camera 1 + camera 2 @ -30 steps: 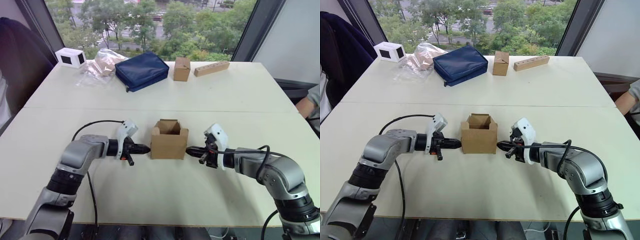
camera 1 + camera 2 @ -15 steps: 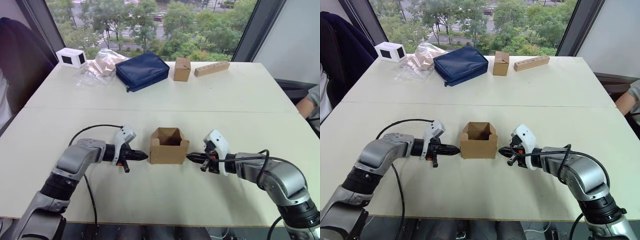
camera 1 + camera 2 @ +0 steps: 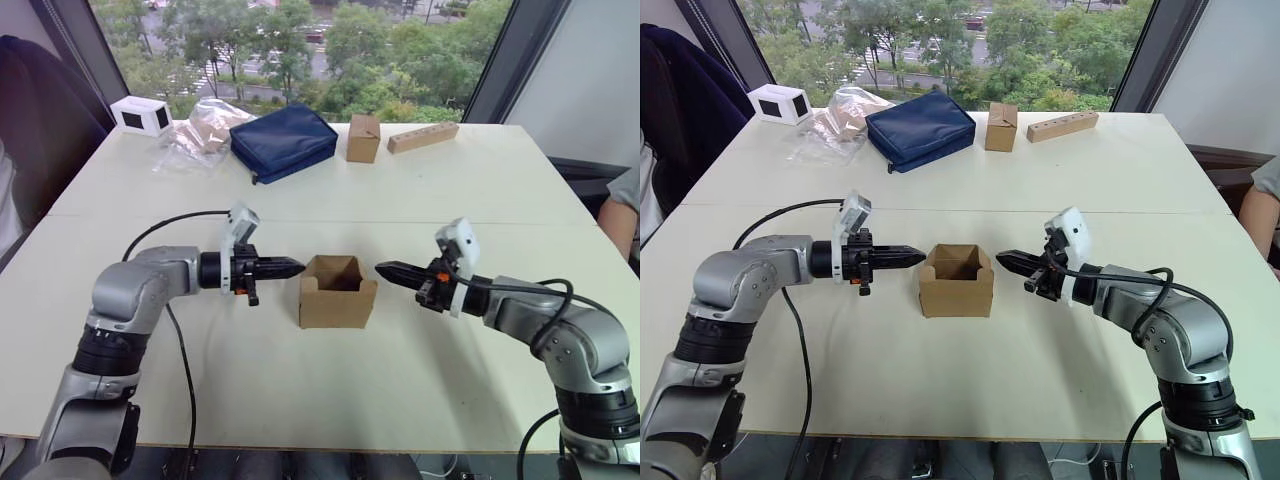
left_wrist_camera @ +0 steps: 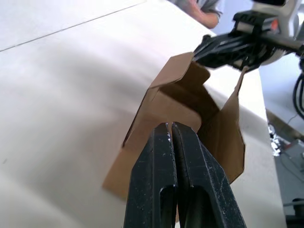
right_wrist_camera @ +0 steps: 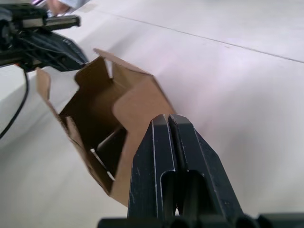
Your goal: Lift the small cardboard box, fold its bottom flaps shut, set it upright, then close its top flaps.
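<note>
The small plain brown cardboard box (image 3: 338, 291) sat upright mid-tabletop (image 3: 300, 400), top flaps standing open, so closing them looked like what remained. Left hand (image 3: 293, 267) and right hand (image 3: 385, 270) flanked its rim, fingers pressed together, holding nothing.

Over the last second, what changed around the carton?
Both grippers rose from the sides of the small cardboard box to rim height: left gripper and right gripper now flank its open top, fingers shut, holding nothing. The box now rests on the table, top flaps still open.
</note>
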You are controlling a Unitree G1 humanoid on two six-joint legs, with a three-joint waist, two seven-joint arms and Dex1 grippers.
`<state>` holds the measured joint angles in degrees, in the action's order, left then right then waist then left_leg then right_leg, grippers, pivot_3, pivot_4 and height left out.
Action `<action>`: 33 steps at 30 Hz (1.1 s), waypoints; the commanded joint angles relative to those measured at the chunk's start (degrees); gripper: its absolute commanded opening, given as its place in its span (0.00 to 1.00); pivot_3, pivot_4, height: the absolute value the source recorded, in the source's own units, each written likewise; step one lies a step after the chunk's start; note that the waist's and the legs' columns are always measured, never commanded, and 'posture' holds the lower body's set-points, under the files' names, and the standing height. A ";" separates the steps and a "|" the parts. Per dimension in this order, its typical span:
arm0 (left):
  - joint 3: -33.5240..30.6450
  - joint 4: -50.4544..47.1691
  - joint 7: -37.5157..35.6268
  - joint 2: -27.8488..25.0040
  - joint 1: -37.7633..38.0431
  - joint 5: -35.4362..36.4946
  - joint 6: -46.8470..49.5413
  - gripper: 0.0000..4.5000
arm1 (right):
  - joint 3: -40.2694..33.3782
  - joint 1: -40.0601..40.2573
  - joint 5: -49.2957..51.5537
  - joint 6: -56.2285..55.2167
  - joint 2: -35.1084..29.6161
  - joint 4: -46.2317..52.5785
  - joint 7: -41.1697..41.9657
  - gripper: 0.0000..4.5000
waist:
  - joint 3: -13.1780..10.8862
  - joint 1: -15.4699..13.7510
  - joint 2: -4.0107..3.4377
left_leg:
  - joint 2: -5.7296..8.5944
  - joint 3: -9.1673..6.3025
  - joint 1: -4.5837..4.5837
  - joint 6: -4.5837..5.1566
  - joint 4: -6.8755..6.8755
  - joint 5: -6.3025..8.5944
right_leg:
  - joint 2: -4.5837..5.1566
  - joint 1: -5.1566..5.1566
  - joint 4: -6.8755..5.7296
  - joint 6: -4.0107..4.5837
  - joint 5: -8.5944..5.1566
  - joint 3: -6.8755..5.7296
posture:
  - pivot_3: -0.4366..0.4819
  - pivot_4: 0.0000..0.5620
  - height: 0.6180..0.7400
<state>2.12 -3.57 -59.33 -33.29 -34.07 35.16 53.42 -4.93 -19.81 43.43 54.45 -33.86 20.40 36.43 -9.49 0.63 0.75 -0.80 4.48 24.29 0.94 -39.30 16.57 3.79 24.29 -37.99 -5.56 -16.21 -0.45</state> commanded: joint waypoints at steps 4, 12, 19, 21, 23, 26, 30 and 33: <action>4.94 1.53 0.56 1.72 -0.62 -3.00 -2.55 0.02 | 4.90 -2.23 -2.98 -2.84 1.57 -3.20 2.28 0.00 | 0.00 -0.10 0.00 | 0.02 0.01 -0.01 -0.02 0.00 -0.01 | 0.00 0.00 -0.01 0.00 0.00 0.00 | 0.48 0.27 1.00; 7.66 3.89 0.66 2.55 -1.51 -5.29 -3.89 0.02 | 8.47 -1.40 -7.05 -5.13 1.10 -4.64 3.65 0.00 | 0.08 0.00 0.00 | 0.03 0.01 -0.19 -0.02 0.00 -0.01 | -0.01 -0.14 -0.05 0.00 0.00 0.02 | 0.48 0.27 1.00; 5.04 3.00 0.97 2.14 -1.79 -3.37 -2.55 0.02 | 6.19 -1.68 -5.75 -4.28 1.93 -2.93 2.95 0.00 | 0.09 0.00 0.00 | 0.02 0.01 -0.58 0.07 0.03 0.05 | 0.00 -0.54 0.00 0.01 -0.01 0.04 | 0.48 0.27 1.00; 2.12 1.99 1.25 2.11 -2.42 -0.78 -1.05 0.02 | 3.52 -2.77 -3.05 -3.18 2.68 -1.42 2.03 0.00 | 0.08 0.01 0.01 | 0.01 0.01 -0.69 0.21 0.06 0.13 | 0.00 -0.65 0.03 0.01 -0.01 0.03 | 0.48 0.27 1.00; -0.07 1.03 1.44 1.96 -2.94 1.37 0.44 0.02 | 1.11 -3.78 -0.46 -1.69 3.21 -0.21 0.92 0.00 | 0.07 0.02 0.01 | 0.00 0.00 -0.70 0.27 0.06 0.17 | 0.01 -0.65 0.03 0.01 -0.01 0.04 | 0.48 0.27 1.00; -3.67 -0.65 1.43 0.96 -3.76 4.80 2.88 0.02 | -3.28 -4.89 4.66 1.13 2.61 3.21 -0.42 0.00 | 0.07 0.01 0.00 | -0.01 0.00 -0.69 0.26 0.07 0.17 | 0.11 -0.64 0.03 0.01 -0.01 0.04 | 0.48 0.27 1.00; -4.16 0.00 0.53 -1.69 -3.60 4.64 2.52 0.02 | -6.94 -3.15 10.15 4.02 0.26 8.72 -0.77 0.00 | 0.07 -0.05 0.00 | 0.00 -0.02 -0.70 0.25 0.08 0.17 | 0.15 -0.67 0.07 0.01 -0.01 0.03 | 0.48 0.27 1.00; -3.82 6.31 0.49 -1.05 -5.78 2.67 -0.33 0.02 | -5.68 0.05 12.46 4.19 -2.79 14.79 1.81 0.00 | 0.07 -0.13 0.00 | 0.02 -0.01 -0.76 0.26 0.12 0.18 | 0.19 -0.74 0.10 0.02 -0.01 0.02 | 0.48 0.27 1.00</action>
<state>-1.07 -0.05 -58.54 -34.78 -37.35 38.45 55.11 -10.42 -20.51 53.32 58.79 -35.31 30.37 36.51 -9.42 0.50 0.76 -0.79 4.47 23.53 1.21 -39.18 16.75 3.98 23.53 -37.87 -5.55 -16.22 -0.45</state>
